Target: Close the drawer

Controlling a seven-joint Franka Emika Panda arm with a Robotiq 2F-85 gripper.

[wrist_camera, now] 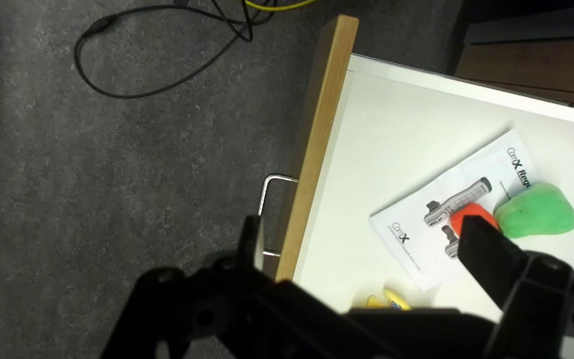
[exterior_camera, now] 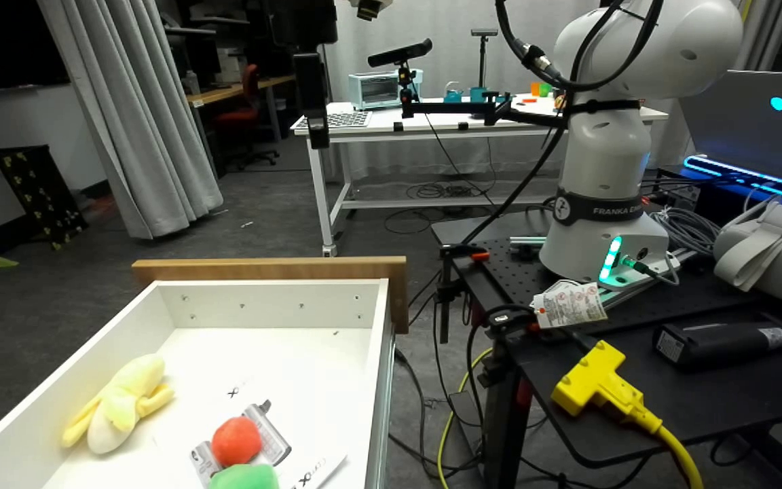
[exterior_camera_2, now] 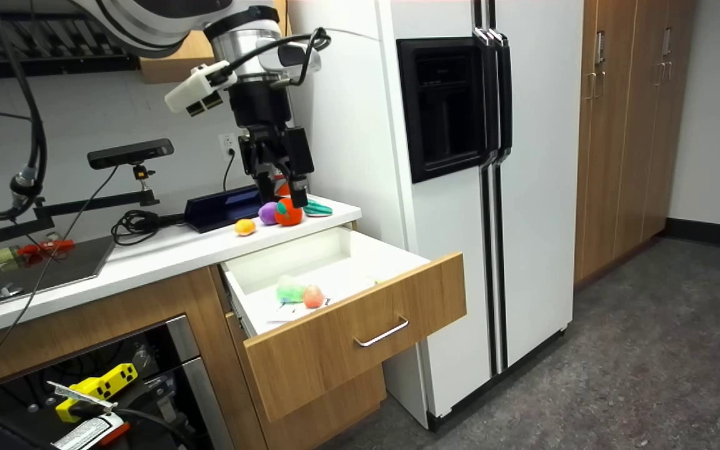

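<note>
The drawer (exterior_camera_2: pixel 325 365) is pulled out below the white counter, its wooden front panel and metal handle (exterior_camera_2: pixel 382 333) facing out. In an exterior view its white inside wall (exterior_camera: pixel 272 303) shows, with a yellow banana plush (exterior_camera: pixel 123 404), a red toy (exterior_camera: pixel 236 440) and a green toy (exterior_camera: pixel 245 477) inside. My gripper (exterior_camera_2: pixel 283 195) is open and empty, pointing down. It also shows in an exterior view (exterior_camera: pixel 320 136), apart from the drawer and above it. In the wrist view the gripper (wrist_camera: pixel 361 224) spans the drawer's front edge (wrist_camera: pixel 324 134); one finger partly covers the handle.
The white counter (exterior_camera_2: pixel 166 262) bears several toy foods and a dark blue tray (exterior_camera_2: pixel 225 209). A white refrigerator (exterior_camera_2: pixel 354 125) stands close beside the drawer. The robot's black table (exterior_camera: pixel 635 401) holds a yellow power strip (exterior_camera: pixel 591 380). Cables (wrist_camera: pixel 167 89) lie on the floor.
</note>
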